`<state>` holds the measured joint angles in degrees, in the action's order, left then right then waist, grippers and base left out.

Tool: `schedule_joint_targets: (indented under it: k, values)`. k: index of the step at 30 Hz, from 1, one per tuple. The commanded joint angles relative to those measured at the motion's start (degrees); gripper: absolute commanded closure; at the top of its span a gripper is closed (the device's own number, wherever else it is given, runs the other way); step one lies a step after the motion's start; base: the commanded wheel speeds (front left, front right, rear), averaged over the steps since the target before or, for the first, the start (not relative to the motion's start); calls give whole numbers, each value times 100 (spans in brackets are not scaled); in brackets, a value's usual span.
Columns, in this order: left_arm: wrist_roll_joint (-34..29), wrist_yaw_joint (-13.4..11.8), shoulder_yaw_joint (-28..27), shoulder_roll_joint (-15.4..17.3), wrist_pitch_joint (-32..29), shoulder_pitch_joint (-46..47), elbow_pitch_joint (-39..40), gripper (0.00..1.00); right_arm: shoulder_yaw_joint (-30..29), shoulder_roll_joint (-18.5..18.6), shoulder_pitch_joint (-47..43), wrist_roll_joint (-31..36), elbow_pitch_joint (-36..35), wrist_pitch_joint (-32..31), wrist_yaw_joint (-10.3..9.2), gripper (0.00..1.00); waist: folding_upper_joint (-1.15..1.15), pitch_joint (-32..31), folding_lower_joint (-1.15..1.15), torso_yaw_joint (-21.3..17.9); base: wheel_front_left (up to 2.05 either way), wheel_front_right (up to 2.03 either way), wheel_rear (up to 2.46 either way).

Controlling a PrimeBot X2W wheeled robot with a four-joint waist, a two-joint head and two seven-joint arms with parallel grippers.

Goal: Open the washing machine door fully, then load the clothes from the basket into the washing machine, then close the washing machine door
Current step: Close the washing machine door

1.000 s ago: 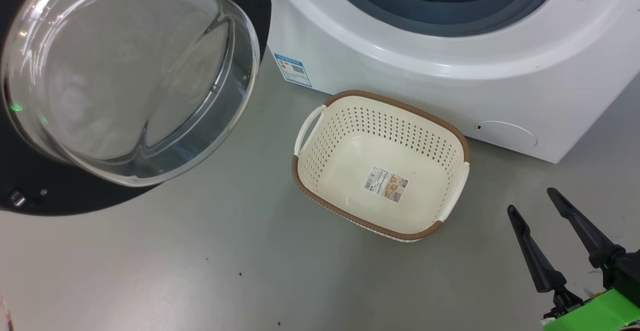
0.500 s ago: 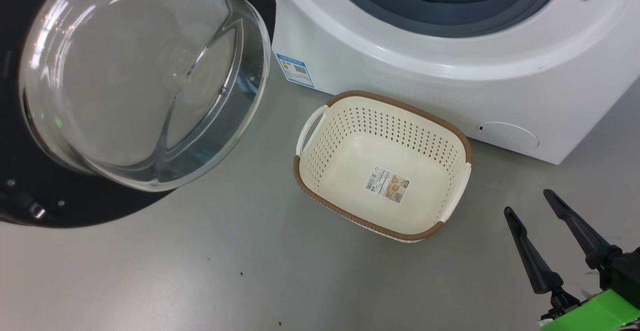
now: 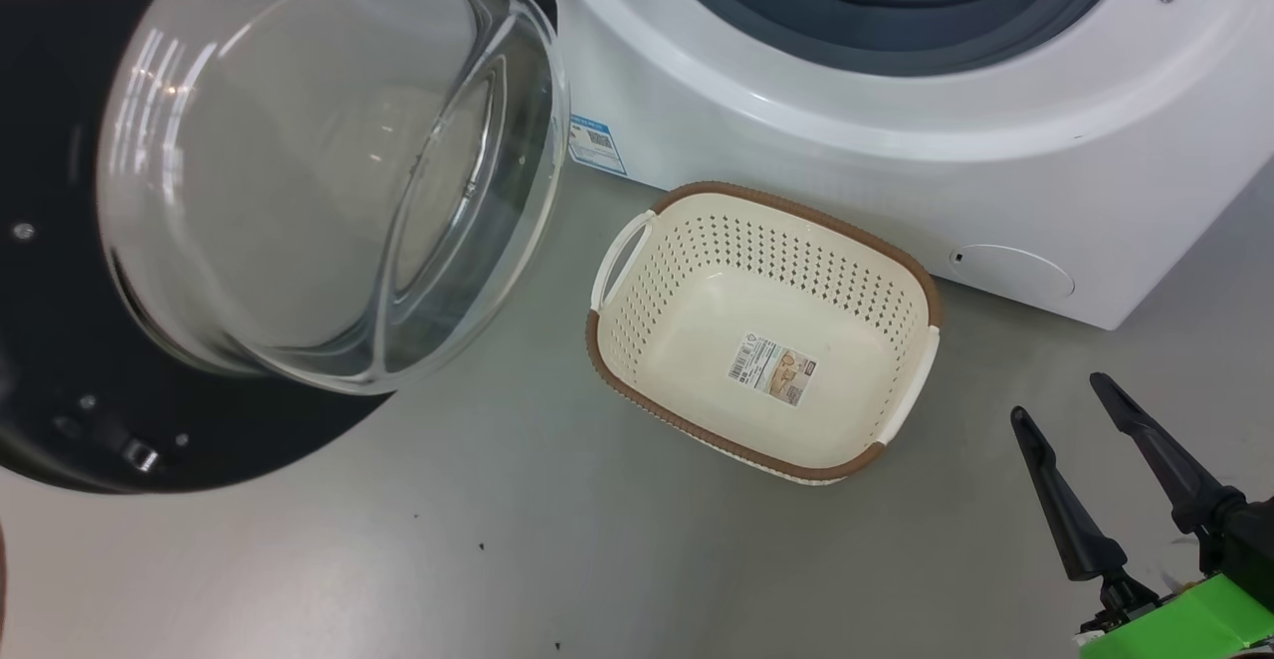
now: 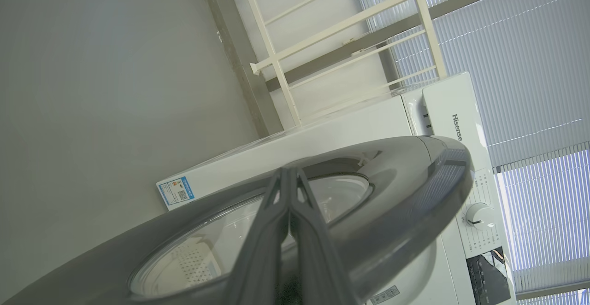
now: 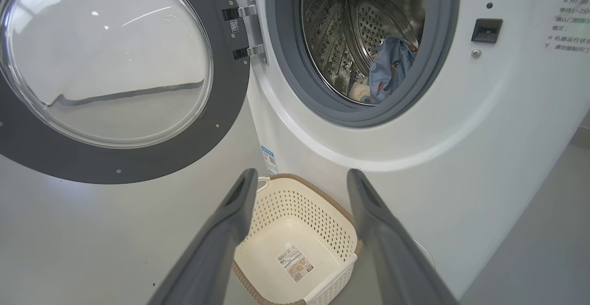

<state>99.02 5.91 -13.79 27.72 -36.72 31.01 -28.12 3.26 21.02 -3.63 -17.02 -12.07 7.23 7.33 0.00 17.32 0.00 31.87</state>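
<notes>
Left of the white front-loading washing machine (image 3: 846, 131), its large round glossy black door with a bulging clear glass porthole (image 3: 299, 171) hangs open on two steel hinges (image 5: 251, 31). In the head view the glass bulge covers the edge of the blue energy sticker (image 3: 597, 146) on the machine's front. The left wrist view gives the door's outer face, with the left gripper (image 4: 289, 172) lying over it, jaws pressed together; whether they touch the door I cannot tell. That view also reads "Hisense" (image 4: 457, 127) on the machine's control panel, near a white dial (image 4: 479, 216). On the grey floor just before the machine sits the small cream-white perforated plastic basket with a brown woven-look rim (image 3: 677, 281). It has a label sticker (image 3: 774, 368) on its floor, the print too small to read. The right wrist view looks into the steel drum, where the light blue printed clothes (image 5: 389, 67) lie beside a cream piece. Further right before the machine, the right gripper (image 3: 1056, 395) hangs with jaws spread wide.
</notes>
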Motion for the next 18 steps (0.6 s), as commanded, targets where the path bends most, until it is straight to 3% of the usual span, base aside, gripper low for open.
schedule_joint_targets:
  k: [1,18]
  values:
    - [12,93,-68,209,-168,-108,319,100,116,9,-4,52,-144,79,16,0,0,-43,0,1,0,0,0]
    - [270,145,73,7,-1010,-1212,2301,100,-41,-320,-98,111,16,341,16,0,0,-344,0,-246,0,0,0]
